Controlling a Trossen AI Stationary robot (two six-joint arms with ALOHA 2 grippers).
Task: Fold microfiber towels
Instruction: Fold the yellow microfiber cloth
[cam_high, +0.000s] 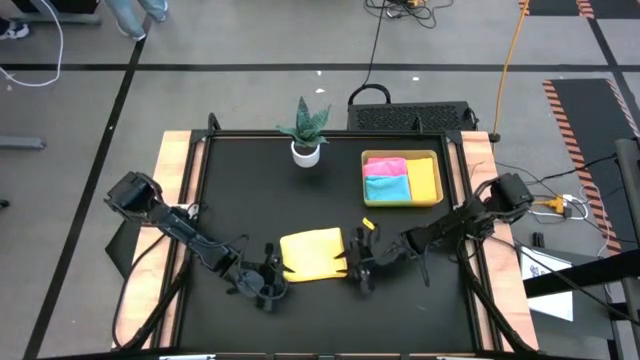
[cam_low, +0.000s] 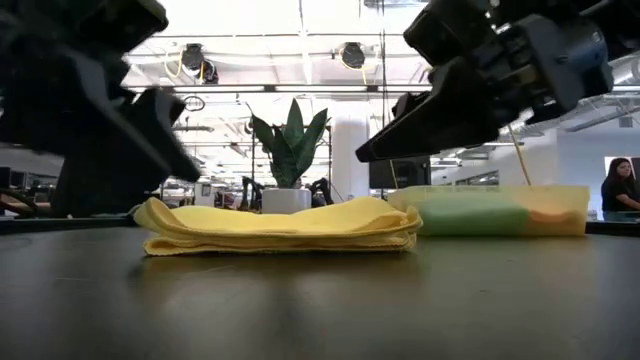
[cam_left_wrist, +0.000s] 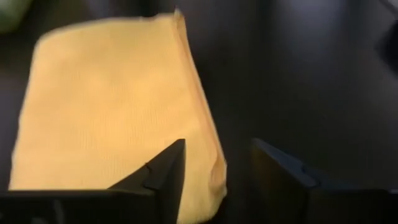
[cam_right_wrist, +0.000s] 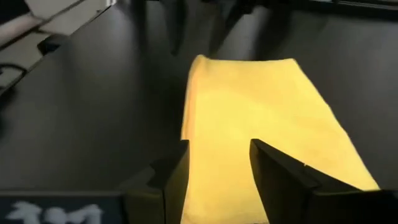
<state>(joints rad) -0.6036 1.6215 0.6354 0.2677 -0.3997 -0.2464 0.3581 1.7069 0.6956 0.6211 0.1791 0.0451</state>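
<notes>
A yellow microfiber towel (cam_high: 312, 253) lies folded in several layers (cam_low: 280, 225), flat on the black table near its front middle. My left gripper (cam_high: 274, 276) stands open at the towel's left near corner, its fingers (cam_left_wrist: 165, 171) on either side of the towel's edge (cam_left_wrist: 211, 155) and a little above it. My right gripper (cam_high: 356, 264) is open at the towel's right end, with its fingers (cam_right_wrist: 280, 171) over that end (cam_right_wrist: 261, 106). Pink (cam_high: 385, 165), light blue (cam_high: 387, 187) and orange-yellow (cam_high: 423, 180) folded towels lie in the tray (cam_high: 438, 200).
The yellow-green tray (cam_low: 575, 205) sits at the back right. A potted plant (cam_high: 305, 135) in a white pot stands at the back middle. Bare black table lies in front of the towel (cam_low: 320, 300) and to its far left.
</notes>
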